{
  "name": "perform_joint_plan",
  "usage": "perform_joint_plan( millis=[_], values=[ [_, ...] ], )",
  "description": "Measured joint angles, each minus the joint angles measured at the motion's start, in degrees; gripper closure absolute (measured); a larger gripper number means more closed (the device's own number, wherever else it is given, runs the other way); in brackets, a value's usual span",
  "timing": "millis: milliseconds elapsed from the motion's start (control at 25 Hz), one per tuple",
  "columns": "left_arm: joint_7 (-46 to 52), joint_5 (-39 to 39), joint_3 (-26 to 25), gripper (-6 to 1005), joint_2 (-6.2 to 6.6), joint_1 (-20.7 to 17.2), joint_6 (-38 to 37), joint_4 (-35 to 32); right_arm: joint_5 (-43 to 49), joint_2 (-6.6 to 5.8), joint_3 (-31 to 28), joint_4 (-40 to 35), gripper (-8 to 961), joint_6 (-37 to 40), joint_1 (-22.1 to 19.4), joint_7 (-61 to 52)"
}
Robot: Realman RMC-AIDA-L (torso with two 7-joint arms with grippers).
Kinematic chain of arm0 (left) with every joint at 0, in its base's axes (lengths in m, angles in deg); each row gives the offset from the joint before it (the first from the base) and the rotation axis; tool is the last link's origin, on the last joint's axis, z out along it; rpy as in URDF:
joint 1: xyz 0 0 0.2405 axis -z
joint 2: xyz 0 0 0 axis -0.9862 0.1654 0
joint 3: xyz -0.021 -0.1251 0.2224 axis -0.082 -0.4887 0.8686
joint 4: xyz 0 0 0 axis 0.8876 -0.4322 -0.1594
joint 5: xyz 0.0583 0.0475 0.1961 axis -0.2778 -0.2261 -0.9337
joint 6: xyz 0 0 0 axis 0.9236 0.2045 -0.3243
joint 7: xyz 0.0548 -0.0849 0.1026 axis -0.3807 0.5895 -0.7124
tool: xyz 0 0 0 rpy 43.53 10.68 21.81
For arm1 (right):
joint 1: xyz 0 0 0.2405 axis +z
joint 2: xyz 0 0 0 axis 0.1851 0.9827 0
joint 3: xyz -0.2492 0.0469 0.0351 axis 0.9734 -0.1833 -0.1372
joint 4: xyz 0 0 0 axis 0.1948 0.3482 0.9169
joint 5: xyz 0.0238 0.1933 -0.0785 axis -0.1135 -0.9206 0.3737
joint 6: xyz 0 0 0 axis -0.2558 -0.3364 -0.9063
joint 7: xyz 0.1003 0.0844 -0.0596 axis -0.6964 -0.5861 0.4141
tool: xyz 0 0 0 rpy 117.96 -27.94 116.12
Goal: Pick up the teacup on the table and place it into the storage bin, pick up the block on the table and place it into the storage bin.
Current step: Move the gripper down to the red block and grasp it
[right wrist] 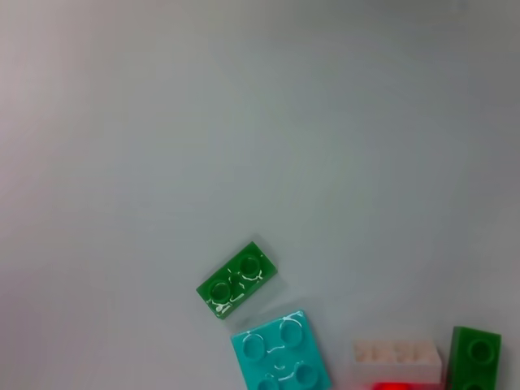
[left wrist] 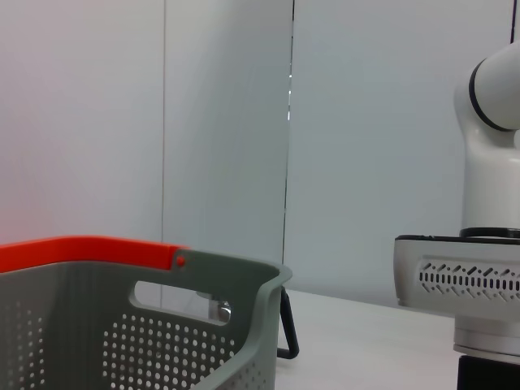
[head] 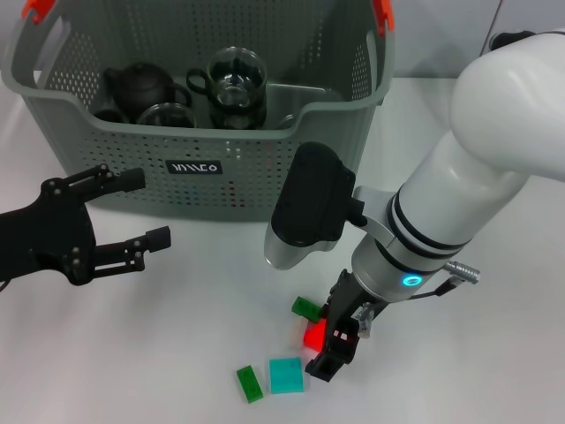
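A: We log the right tool [head: 334, 340] low over the desk [head: 132, 353], its black fingers around the red block [head: 313, 337]. We cannot tell whether they pinch it or only flank it.

B: Agreed. Beside it we note a dark green block [head: 305, 308] just behind the tool, and a pale whitish block [right wrist: 398, 362] touching the red one in the right wrist view.

A: Further from the tool toward the left arm lie a flat teal square block [head: 286, 374] with four studs, and just beyond it a green two-stud block [head: 250, 384], apart from each other. All glossy plastic.

B: The left tool [head: 132, 212] hangs spread wide, holding nothing, just in front of the storage bin [head: 221, 168].

A: The bin is grey-green perforated plastic with orange-red handle clips [head: 37, 9]. Inside we see a dark teapot [head: 141, 87] and glass teacups [head: 234, 75] with black handles.

B: The bin stands well behind the right tool; that arm's white forearm [head: 459, 194] overhangs the blocks.
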Motion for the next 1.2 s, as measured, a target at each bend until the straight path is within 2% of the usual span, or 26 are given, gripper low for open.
perform_joint_plan(
  millis=[280,480,1200],
  values=[
    [0.0,0.08,0.0,157,0.06,-0.02,0.0,0.0,0.16,-0.04,0.05,0.25,209,-0.61,0.09,-0.5],
    [-0.01,0.14,0.0,157,0.08,-0.02,0.02,0.0,0.31,-0.11,0.09,0.3,413,-1.19,0.12,-0.97],
    [-0.01,0.22,0.0,158,0.2,0.02,0.14,0.0,0.45,-0.18,0.75,0.18,426,-0.52,0.38,-6.58]
  ],
)
